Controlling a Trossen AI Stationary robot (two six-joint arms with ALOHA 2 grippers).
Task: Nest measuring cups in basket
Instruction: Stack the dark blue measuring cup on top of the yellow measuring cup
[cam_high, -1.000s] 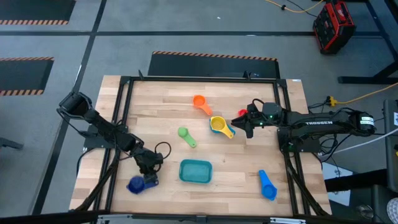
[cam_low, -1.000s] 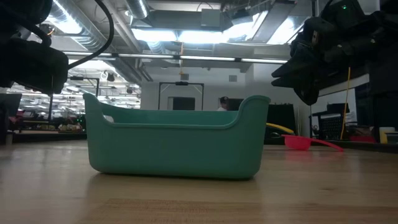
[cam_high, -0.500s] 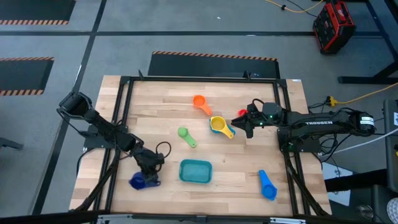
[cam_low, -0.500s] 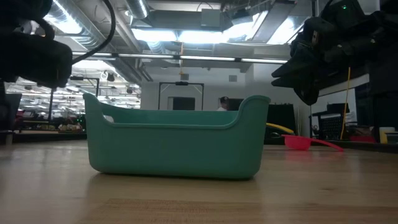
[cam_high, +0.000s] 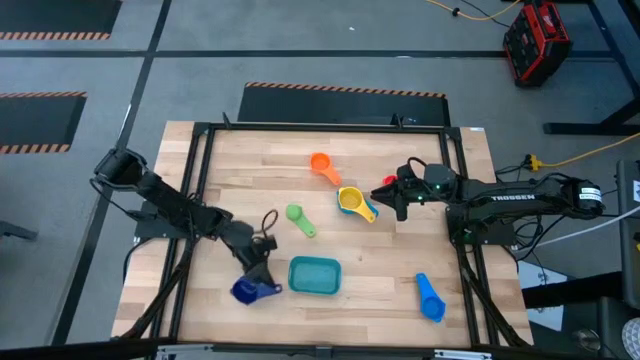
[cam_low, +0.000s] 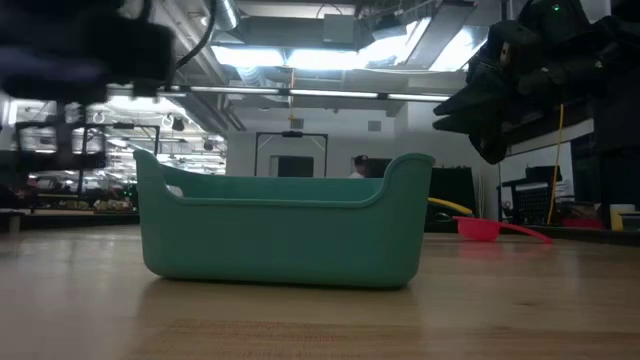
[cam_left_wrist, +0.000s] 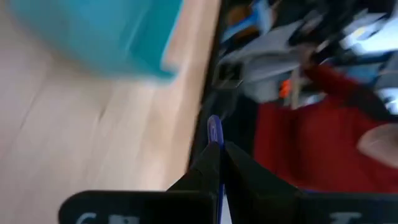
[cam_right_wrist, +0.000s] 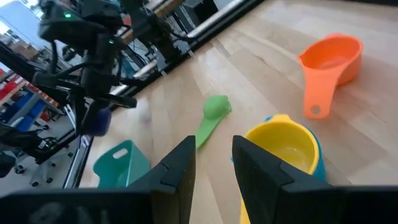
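- High view: the left gripper (cam_high: 262, 276) hangs just beside the basket (cam_high: 314, 275), on its left, with a dark blue cup (cam_high: 246, 290) under it.
- The left wrist view shows its fingers (cam_left_wrist: 208, 165) pinched tight on a thin blue edge, most likely that cup's flat handle, though motion smears the picture.
- The right gripper (cam_right_wrist: 211, 158) waits over the right half of the table, fingers parted a little and holding nothing, pointing at the yellow cup (cam_high: 351, 201).
- The yellow cup sits inside a light blue one (only a sliver of it shows); the orange cup (cam_high: 320, 162), green cup (cam_high: 295, 213) and blue cup (cam_high: 430, 297) lie loose on the wooden table (cam_high: 250, 170).
- A bit of red shows by the right gripper in the high view; the low view shows a red cup (cam_low: 480, 228) on the table behind the basket.
- The basket looks empty, so nesting has barely begun.
- Handling, as I judge it: these cups are light, stiff, smooth plastic. The handle is the sensible hold, but a bowl pinched that way can swing or slip, so lowering it level matters.
- The basket is light too and could slide if nudged.
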